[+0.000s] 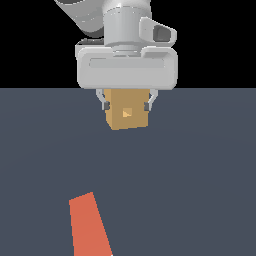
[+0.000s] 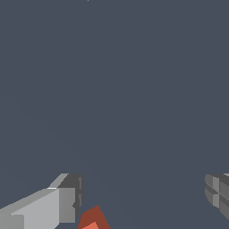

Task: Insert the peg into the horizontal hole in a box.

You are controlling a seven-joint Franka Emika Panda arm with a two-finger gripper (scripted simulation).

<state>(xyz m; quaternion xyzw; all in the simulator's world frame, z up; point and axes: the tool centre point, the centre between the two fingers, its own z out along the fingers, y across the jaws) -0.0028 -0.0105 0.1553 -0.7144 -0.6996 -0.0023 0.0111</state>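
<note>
The tan box [image 1: 128,120] stands on the dark floor in the upper middle of the exterior view, its small square hole [image 1: 127,113] facing the camera. My gripper [image 1: 127,106] hangs in line with the box's top, one finger showing on each side of it. In the wrist view my gripper [image 2: 143,197] is open, with only bare floor between the widely spread fingers [image 2: 67,201], so the box is not held. The orange-red peg [image 1: 89,225] lies flat on the floor low in the exterior view, cut off by the frame edge. A corner of the peg [image 2: 92,219] shows in the wrist view.
The dark grey floor [image 1: 190,175] spreads around the box and the peg. Beyond its far edge the background is black. The arm's white wrist housing [image 1: 127,62] sits above the box.
</note>
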